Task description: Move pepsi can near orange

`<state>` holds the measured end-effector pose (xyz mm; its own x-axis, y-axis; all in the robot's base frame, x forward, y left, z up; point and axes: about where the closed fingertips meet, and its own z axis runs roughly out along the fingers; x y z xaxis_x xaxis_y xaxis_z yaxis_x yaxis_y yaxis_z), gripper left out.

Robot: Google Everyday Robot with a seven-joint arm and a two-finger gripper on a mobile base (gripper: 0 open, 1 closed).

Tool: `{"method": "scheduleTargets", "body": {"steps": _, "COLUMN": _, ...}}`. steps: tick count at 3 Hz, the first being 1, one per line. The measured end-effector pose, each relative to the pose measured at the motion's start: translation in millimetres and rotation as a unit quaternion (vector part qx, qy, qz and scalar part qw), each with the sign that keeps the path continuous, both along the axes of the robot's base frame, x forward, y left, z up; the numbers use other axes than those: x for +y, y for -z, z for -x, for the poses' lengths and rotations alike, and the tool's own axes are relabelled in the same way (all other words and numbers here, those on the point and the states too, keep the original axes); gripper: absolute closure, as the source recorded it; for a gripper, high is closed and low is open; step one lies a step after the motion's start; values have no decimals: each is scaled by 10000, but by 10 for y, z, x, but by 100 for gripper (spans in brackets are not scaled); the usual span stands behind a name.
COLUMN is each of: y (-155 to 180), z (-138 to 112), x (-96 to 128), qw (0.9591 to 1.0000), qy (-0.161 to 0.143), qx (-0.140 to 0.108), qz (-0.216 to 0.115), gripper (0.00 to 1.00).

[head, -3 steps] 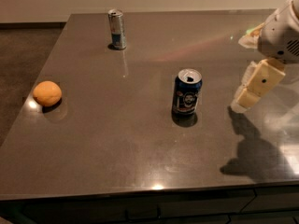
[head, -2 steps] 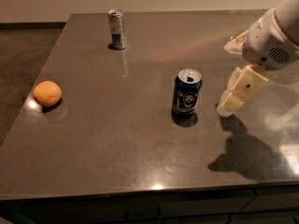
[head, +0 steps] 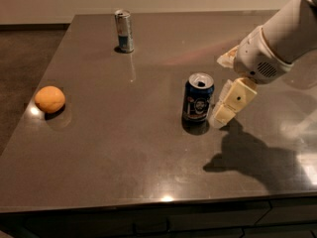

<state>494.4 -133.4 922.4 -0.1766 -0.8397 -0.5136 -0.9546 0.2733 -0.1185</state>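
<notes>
On the table (head: 148, 172), the gripper (head: 220, 88) hangs low right of centre, jaws apart, just beside the upright pepsi can (head: 198, 99) mid-table, seemingly lining up a side grasp, while the orange (head: 49, 99) sits well apart by the left edge.

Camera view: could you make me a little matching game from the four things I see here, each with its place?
Things:
1. pepsi can
2. orange
3. slim silver can
4. gripper

Places:
A. far end of the table
B. middle of the table
C. close beside the pepsi can, on its right in the picture
D. near the table's left edge in the picture

Pairs: 1-B, 2-D, 3-A, 4-C.
</notes>
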Motion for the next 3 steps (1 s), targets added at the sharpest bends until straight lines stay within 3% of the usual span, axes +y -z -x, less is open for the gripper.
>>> {"method": "scheduleTargets", "body": {"steps": 1, "y": 57, "z": -106, "x": 94, "qw": 9999, "qy": -27, "qx": -32, "qz": -133, "gripper": 0}}
{"method": "scheduleTargets", "body": {"steps": 2, "y": 87, "z": -178, "x": 167, "qw": 9997, "qy": -40, "qx": -49, "qz": -239, "gripper": 15}}
{"method": "scheduleTargets", "body": {"steps": 3, "y": 111, "z": -213, "x": 233, "qw": 9994, "qy": -79, "qx": 1, "qz": -345, "gripper": 41}}
